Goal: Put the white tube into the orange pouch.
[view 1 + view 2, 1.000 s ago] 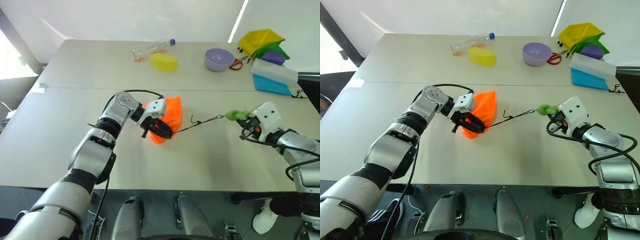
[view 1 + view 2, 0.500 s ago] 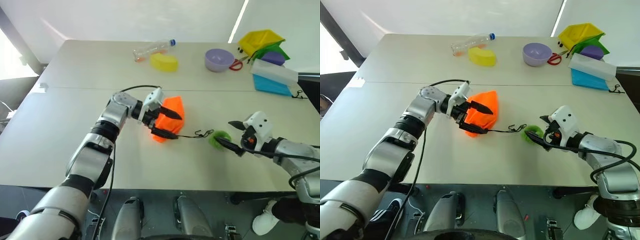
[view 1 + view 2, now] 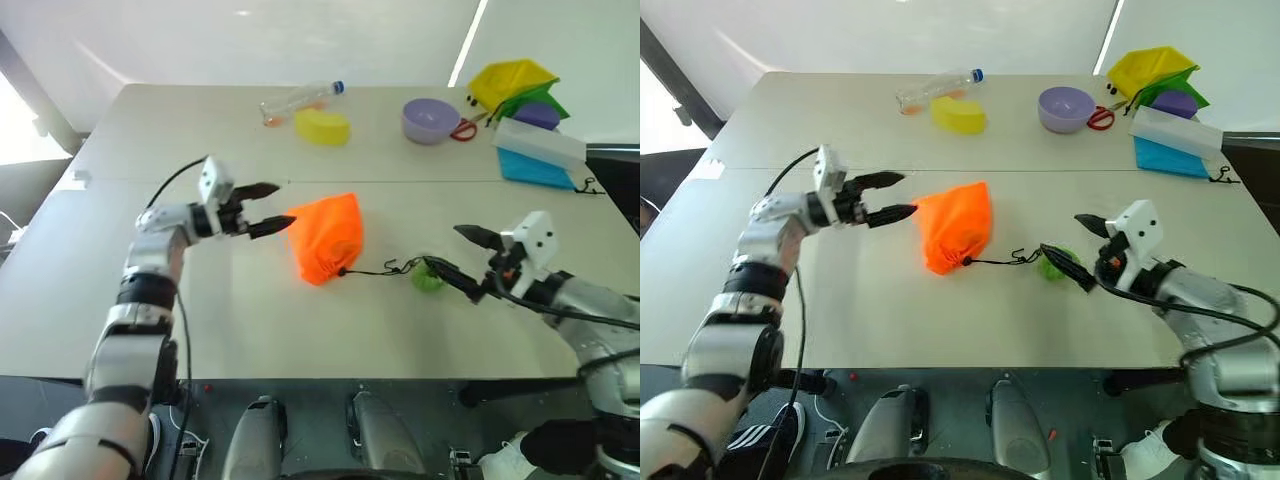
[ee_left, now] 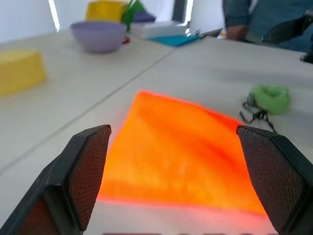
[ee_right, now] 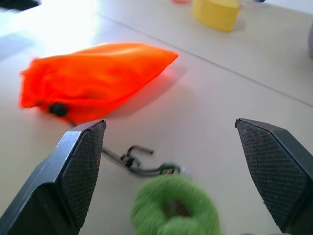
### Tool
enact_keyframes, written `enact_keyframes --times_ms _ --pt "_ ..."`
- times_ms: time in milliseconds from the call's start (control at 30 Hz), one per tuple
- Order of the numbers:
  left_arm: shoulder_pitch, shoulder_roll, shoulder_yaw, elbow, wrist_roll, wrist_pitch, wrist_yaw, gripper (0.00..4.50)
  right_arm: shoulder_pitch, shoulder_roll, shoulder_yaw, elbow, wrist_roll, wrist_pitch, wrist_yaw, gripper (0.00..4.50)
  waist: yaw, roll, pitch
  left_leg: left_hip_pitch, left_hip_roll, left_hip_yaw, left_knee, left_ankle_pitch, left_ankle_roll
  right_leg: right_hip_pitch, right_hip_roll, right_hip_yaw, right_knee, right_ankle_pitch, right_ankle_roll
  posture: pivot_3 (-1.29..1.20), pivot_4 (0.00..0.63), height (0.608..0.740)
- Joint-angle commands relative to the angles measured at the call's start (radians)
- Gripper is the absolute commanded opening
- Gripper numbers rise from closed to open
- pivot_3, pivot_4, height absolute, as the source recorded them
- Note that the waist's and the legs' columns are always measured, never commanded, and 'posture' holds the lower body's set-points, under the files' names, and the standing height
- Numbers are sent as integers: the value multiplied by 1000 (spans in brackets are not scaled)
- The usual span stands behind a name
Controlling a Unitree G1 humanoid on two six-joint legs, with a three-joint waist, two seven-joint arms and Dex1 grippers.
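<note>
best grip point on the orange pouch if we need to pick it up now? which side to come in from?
Grip the cinched neck of the orange pouch, at the end where the black cord leaves it. There the fabric is gathered narrow, whereas the body lies flat and wide on the table. The neck faces the robot, so probably come from the near side, fingers straddling it. The open left gripper is beside the pouch.

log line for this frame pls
left gripper: open, beside orange pouch | right gripper: open, by green ring | pouch: flat on table, cord slack
</note>
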Motion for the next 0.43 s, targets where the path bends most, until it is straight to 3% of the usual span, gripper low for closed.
enact_keyframes --times_ms 33,233,433 --pt "118 59 88 -195 -43 47 99 4366 -61 33 -8 124 -102 -116 -111 4427 0 0 0 0 0 1 0 0 0 0 -1 0 0 0 0 0 150 740" --pt "386 92 126 -493 -62 170 232 4366 -104 40 2 273 -133 -184 -121 4427 5 0 0 0 0 3 0 0 0 1 -3 0 -2 -1 -1 0 150 740" --pt "487 77 132 -594 -91 209 284 4366 -141 17 -24 439 -180 -258 -166 4427 1 0 0 3 0 3 0 0 0 4 -3 1 -1 -2 -5 0 150 740"
